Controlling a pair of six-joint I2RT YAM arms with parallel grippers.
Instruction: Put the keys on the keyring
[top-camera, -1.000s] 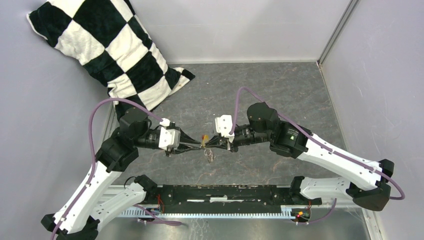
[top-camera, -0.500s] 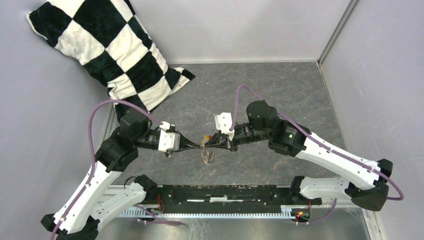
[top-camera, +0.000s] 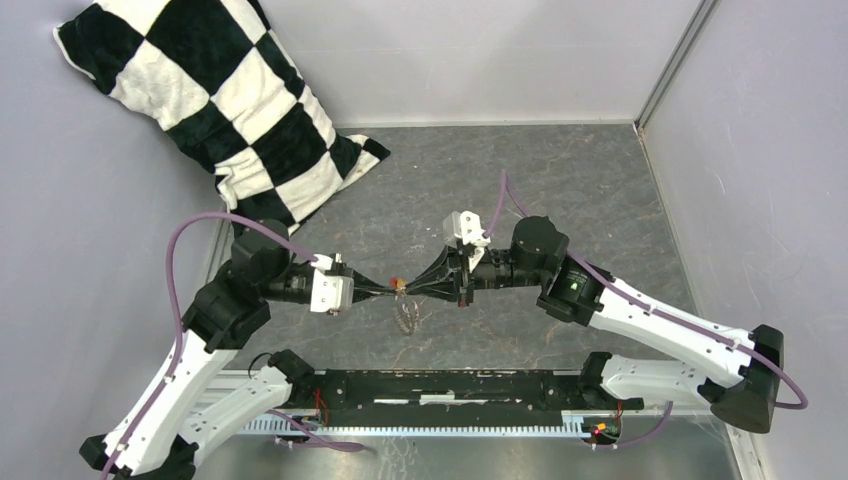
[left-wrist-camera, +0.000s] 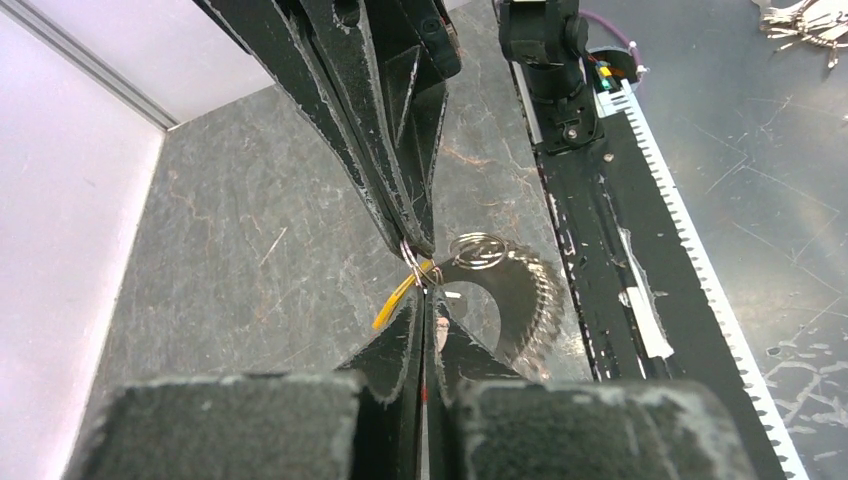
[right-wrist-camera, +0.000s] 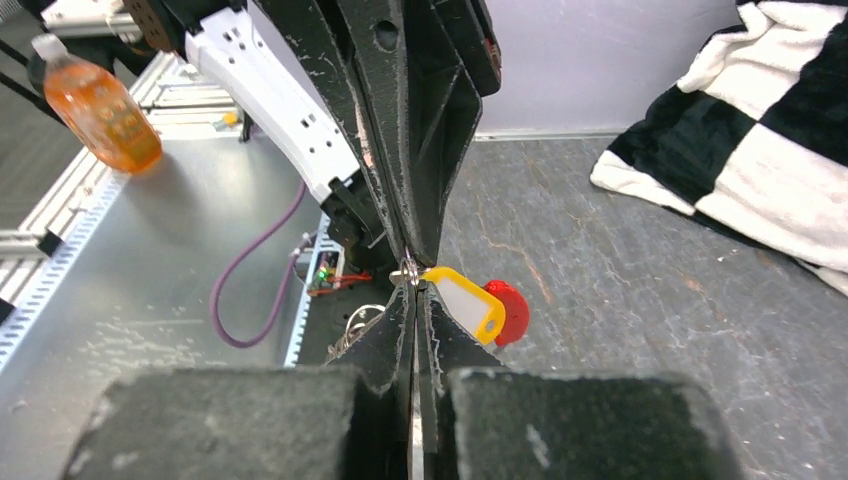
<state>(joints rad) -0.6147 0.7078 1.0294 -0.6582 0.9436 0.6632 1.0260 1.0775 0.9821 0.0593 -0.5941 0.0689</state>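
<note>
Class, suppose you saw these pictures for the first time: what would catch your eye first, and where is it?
The black-and-white checked pillow slumped in the far left corner stands out most. In the middle of the scene the left gripper and right gripper meet tip to tip, both shut on the keyring, the yellow key tag jutting out beside them.

Bright, even, diffuse light from above. Soft faint shadows on counter (top-camera: 560, 190). Top view sharp. Wrist views: nearest foreground blurred, mid-distance crisp. Dull sheen on metal plate (right-wrist-camera: 150, 260).
</note>
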